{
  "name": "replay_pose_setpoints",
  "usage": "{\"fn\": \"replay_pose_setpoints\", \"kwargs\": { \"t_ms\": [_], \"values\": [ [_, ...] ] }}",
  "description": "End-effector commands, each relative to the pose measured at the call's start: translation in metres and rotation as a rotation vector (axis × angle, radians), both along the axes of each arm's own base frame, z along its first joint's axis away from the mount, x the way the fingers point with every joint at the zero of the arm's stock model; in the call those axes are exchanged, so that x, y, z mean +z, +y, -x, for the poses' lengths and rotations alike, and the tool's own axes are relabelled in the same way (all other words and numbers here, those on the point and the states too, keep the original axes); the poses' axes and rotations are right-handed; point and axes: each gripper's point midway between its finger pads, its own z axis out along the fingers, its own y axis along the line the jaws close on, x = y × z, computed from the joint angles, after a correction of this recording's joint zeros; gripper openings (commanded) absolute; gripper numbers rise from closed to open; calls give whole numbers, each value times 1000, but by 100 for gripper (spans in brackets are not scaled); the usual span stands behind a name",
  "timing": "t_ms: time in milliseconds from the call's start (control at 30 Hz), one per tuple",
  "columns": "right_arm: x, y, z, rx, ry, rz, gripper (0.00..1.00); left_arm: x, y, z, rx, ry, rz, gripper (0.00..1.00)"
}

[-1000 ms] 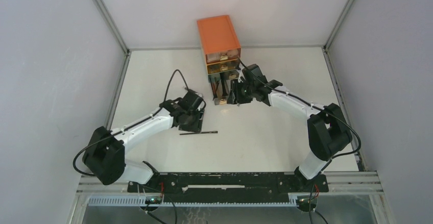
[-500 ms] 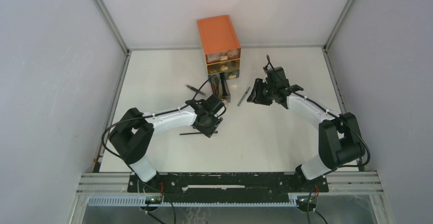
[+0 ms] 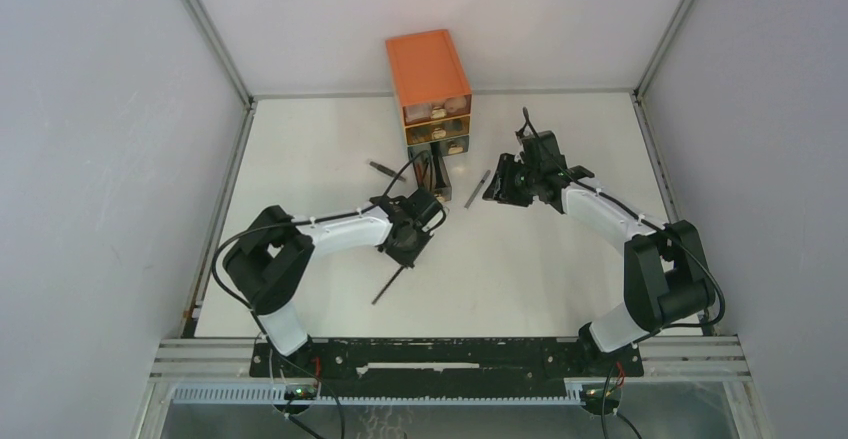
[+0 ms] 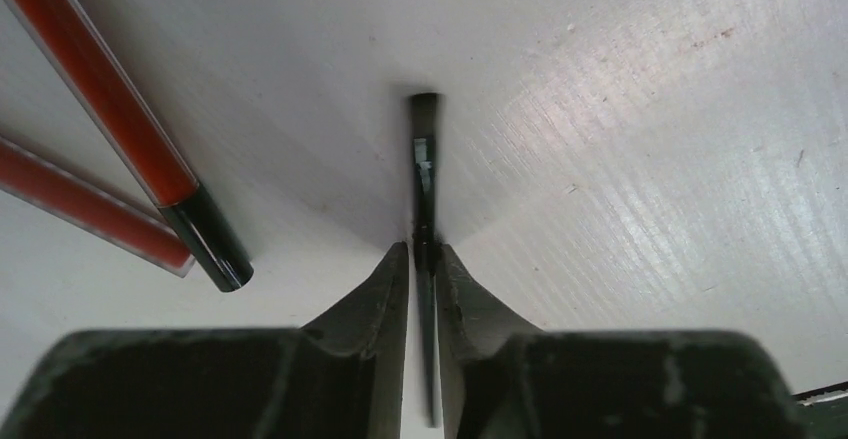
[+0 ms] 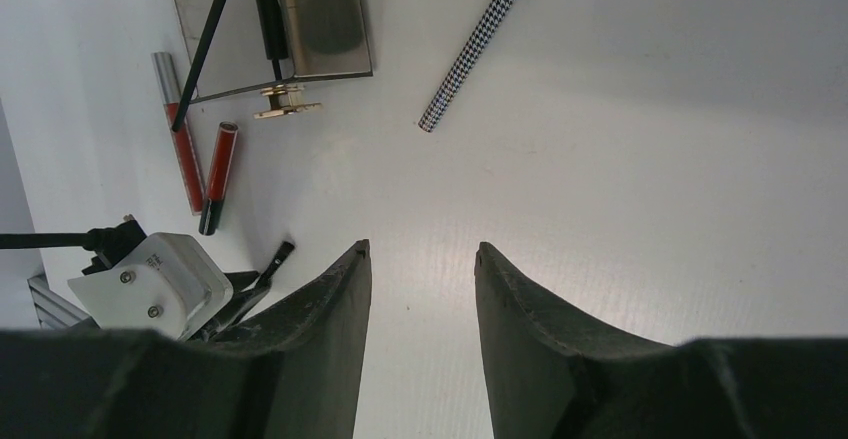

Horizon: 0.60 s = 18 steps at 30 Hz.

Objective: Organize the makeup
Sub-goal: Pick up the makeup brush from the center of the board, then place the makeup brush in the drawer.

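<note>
Thin black brush (image 4: pixel 423 159): on or just off the white tabletop (image 3: pixel 560 269), mid-table; I cannot tell if it is lifted. My left gripper (image 4: pixel 423 251) is pinched onto its shaft, fingers pressed against both sides.

Long axis: in the overhead view the brush (image 3: pixel 390 285) trails from the gripper diagonally toward near-left.

Two red clear-cased tubes (image 4: pixel 120 99) lie just beside it, not touching.

The pulled-out grey drawer (image 3: pixel 432 172) of the orange four-drawer chest (image 3: pixel 428 69) lies on the far side of my left gripper, slightly right. My judgement: the brush must be turned to the drawer's near-far length.

My right gripper (image 5: pixel 420 254) is spread and empty, near a black-and-white houndstooth pencil (image 5: pixel 478 44).
</note>
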Motion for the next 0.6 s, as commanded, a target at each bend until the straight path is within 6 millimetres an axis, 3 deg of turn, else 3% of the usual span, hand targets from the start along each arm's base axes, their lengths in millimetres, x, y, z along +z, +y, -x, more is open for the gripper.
{"fn": "replay_pose_setpoints", "kwargs": {
  "t_ms": [0,200,400,567],
  "values": [
    [20,4,-11,-14,-73,-41,50,1,-12,1,14,22,47,19],
    [25,3,-13,-19,-87,-54,50,28,-24,-1,28,3,117,0],
    [28,-1,-13,-30,-96,-45,49,81,-55,8,-16,48,297,0],
    [30,-5,-12,-39,-104,-44,49,119,-69,5,-24,28,386,0]
  ]
}}
